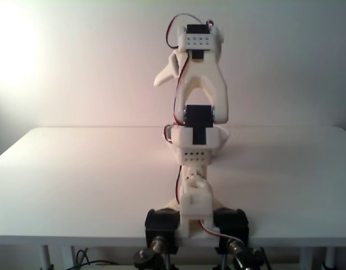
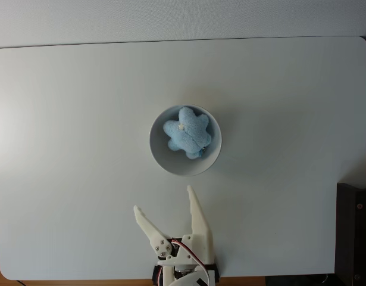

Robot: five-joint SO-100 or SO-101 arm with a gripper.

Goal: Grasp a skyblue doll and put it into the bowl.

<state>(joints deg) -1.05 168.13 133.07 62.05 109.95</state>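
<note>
Placement looks finished: the skyblue doll (image 2: 187, 132) lies inside the white bowl (image 2: 160, 156), well ahead of the gripper (image 2: 163, 198) in the top-down fixed view, and nothing touches it. Both fingers are spread wide and empty, the longer one's tip just short of the bowl's near rim. What remains, by my judgement, is a clean retreat, so pull straight back and up without swinging sideways, lest that long finger clip the rim and tip the bowl on the white table (image 2: 63, 119).
</note>
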